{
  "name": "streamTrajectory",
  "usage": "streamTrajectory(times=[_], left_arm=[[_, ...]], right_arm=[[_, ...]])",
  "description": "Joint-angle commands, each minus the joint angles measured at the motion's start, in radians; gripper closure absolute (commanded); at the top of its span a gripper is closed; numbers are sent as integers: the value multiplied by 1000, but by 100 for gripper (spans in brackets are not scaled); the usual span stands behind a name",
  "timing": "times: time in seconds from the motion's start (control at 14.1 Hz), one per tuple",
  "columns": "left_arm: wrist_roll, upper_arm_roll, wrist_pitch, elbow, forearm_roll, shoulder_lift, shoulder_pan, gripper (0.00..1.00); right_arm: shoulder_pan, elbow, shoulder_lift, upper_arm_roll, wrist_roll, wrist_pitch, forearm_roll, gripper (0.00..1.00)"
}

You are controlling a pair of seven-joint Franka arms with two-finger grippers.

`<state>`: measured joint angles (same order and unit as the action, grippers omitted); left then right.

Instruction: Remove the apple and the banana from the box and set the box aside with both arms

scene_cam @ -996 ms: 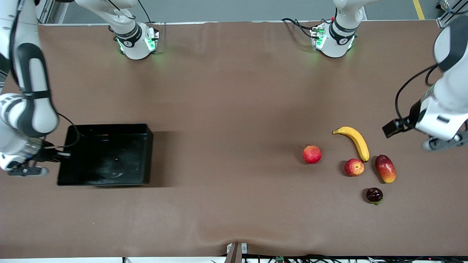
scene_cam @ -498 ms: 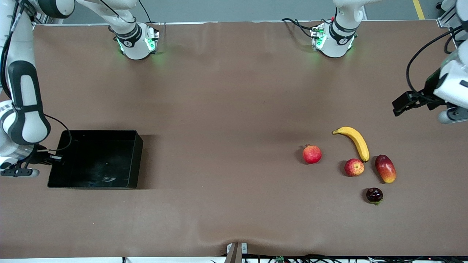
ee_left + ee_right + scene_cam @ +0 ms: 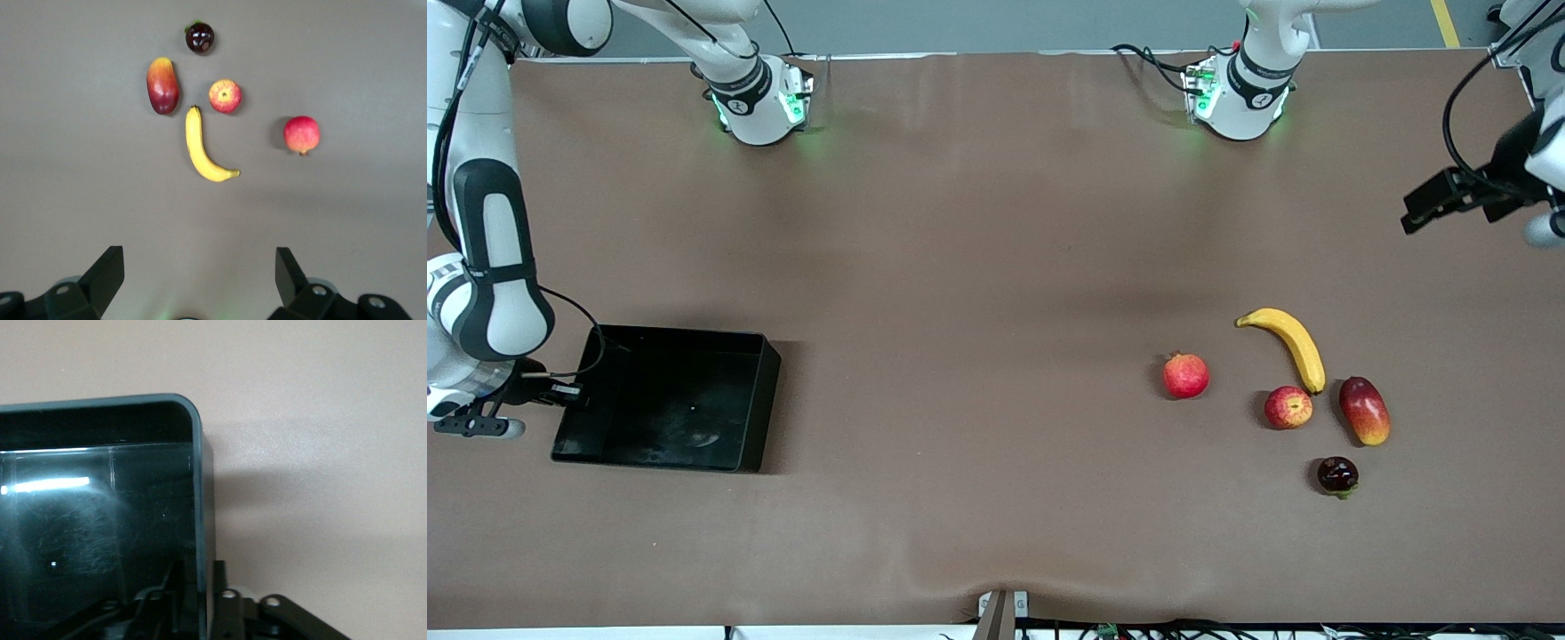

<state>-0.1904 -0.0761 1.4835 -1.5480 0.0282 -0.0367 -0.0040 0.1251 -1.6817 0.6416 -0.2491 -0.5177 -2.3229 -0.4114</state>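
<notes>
The black tray (image 3: pixel 660 411) lies at the right arm's end of the table. My right gripper (image 3: pixel 562 392) is opening at its end wall; in the right wrist view the gripper (image 3: pixel 203 583) has one finger inside the tray (image 3: pixel 100 520) and one outside. The yellow banana (image 3: pixel 1294 342) and the red-yellow apple (image 3: pixel 1288 407) lie together toward the left arm's end. My left gripper (image 3: pixel 1427 206) is open and empty, up over the table's end, apart from the fruits. The left wrist view shows the gripper (image 3: pixel 200 257), the banana (image 3: pixel 200 150) and the apple (image 3: pixel 225 96).
A red pomegranate (image 3: pixel 1185 375), a red-yellow mango (image 3: pixel 1364 410) and a small dark fruit (image 3: pixel 1337 475) lie beside the banana and apple. They also show in the left wrist view: pomegranate (image 3: pixel 301 135), mango (image 3: pixel 163 85), dark fruit (image 3: pixel 199 37).
The right gripper has shifted the tray toward the right arm's end and slightly nearer the front camera. The left gripper has risen and drawn away from the fruits.
</notes>
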Motion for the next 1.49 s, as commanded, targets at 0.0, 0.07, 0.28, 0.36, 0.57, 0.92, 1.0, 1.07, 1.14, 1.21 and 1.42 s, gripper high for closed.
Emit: streamTrajectory(times=[0.0, 0.07, 0.28, 0.36, 0.57, 0.92, 1.0, 1.07, 1.14, 1.21, 1.42], left_arm=[[11, -7, 4, -96, -17, -90, -5, 0], [11, -7, 4, -122, -19, -116, -7, 0], [9, -4, 8, -127, -22, -107, -1, 0], [9, -4, 8, -124, -22, -104, 1, 0], [11, 1, 8, -122, -22, -100, 7, 0], [-4, 1, 4, -122, -22, -92, 6, 0], [-4, 1, 4, -122, -22, -92, 6, 0], [-7, 1, 4, -119, -22, -94, 6, 0], [-7, 1, 4, -110, -22, -91, 6, 0], [-7, 1, 4, -109, -22, -89, 4, 0], [-12, -1, 4, -110, -22, -81, 4, 0]], right_arm=[[16, 16, -10, 18, 4, 20, -10, 0], [14, 19, -16, 16, 1, 22, 6, 0], [13, 92, -46, 16, 2, 118, 74, 0], [16, 144, -59, 16, 4, 191, 100, 0], [19, 269, -65, 16, 7, 318, 128, 0], [-5, 267, -204, 22, 13, 479, 171, 0], [-27, 266, -226, 22, 13, 516, 171, 0], [-42, 267, -249, 19, 10, 552, 172, 0], [-44, 266, -285, 22, 11, 606, 174, 0], [-53, 266, -312, 21, 13, 655, 174, 0], [-87, 264, -373, 25, 33, 726, 253, 0]])
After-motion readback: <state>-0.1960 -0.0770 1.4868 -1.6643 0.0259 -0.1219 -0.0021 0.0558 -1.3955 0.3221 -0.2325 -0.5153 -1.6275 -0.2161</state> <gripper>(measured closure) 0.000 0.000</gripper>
